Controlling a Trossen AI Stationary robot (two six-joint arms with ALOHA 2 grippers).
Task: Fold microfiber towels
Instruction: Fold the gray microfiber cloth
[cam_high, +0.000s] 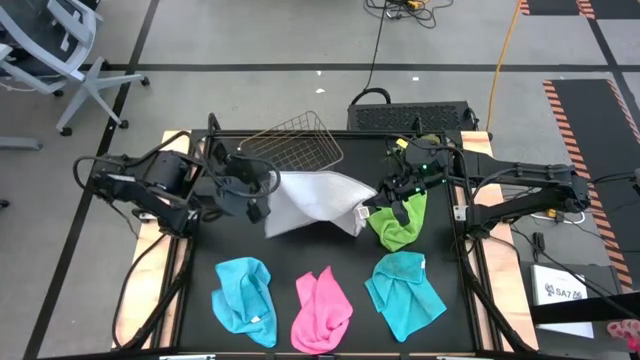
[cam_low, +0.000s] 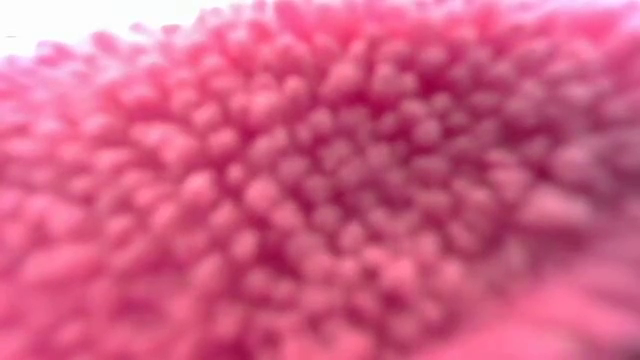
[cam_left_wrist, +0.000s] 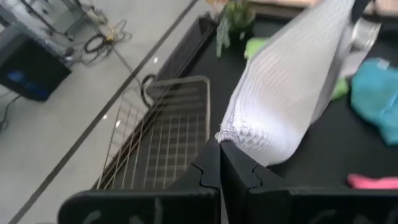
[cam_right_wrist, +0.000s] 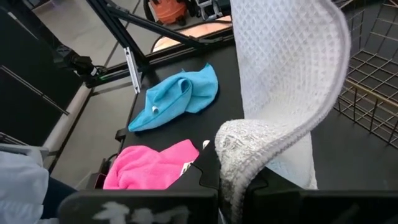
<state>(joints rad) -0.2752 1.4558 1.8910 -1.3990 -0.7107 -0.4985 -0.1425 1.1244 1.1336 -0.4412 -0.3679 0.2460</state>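
— Towel position? The white towel (cam_high: 312, 203) is stretched between both arms above the worktop (cam_high: 300, 255); its long axis runs left to right.

— Fingers? The left gripper (cam_high: 262, 196) and right gripper (cam_high: 372, 210) are each clamped on an opposite end.

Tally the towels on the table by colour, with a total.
Cyan-blue towels: 2
Pink towel: 1
Lime green towel: 1
White-grey towel: 1
Total: 5
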